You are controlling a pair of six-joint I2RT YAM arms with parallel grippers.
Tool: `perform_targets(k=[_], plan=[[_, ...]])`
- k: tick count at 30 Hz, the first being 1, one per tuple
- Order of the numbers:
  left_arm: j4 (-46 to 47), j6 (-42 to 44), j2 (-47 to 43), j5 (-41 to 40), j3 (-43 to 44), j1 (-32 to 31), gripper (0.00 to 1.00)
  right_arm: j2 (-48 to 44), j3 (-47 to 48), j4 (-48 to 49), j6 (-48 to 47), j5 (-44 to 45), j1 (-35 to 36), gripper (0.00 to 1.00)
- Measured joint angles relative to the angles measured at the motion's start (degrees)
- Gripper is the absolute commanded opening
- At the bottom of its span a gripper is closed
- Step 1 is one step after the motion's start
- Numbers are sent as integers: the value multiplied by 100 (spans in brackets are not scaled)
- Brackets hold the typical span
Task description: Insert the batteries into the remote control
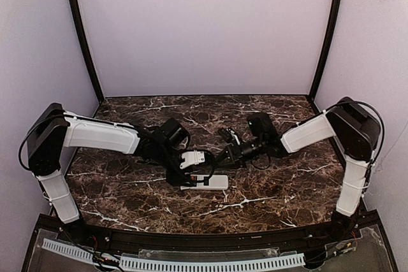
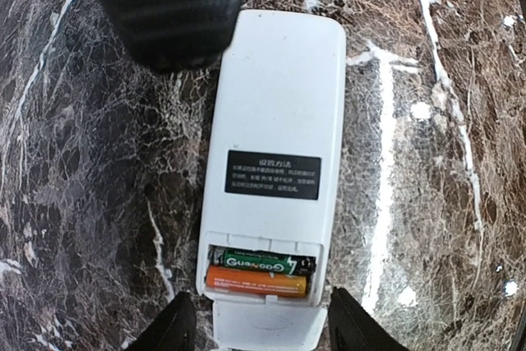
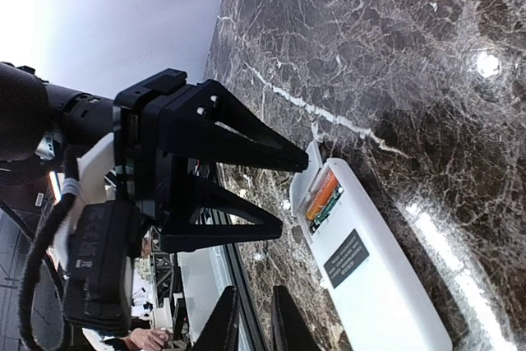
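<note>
Left gripper is spread astride the battery end of the remote, its fingers just beside the sides; whether they press cannot be told. Two batteries lie crosswise in the open recess, the green one lettered "Gaoneng", the orange one's print unreadable. A black label bears small Chinese print. The remote lies back-up mid-bench, long axis left-right, battery end leftward. Right gripper hangs narrowly parted, empty.
</note>
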Motion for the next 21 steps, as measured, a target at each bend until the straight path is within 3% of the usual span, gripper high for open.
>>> perform_targets(k=[7,12,21], plan=[[-31,116,-151,170,-197,240,85,-511,-518,-758,-516,426,-33,22],[136,170,-568,273,-704,444,86,-527,-857,-1200,-651,592,-37,25],[398,442,-540,557,-839,468,80,-527,-863,-1305,-807,619,-37,35]])
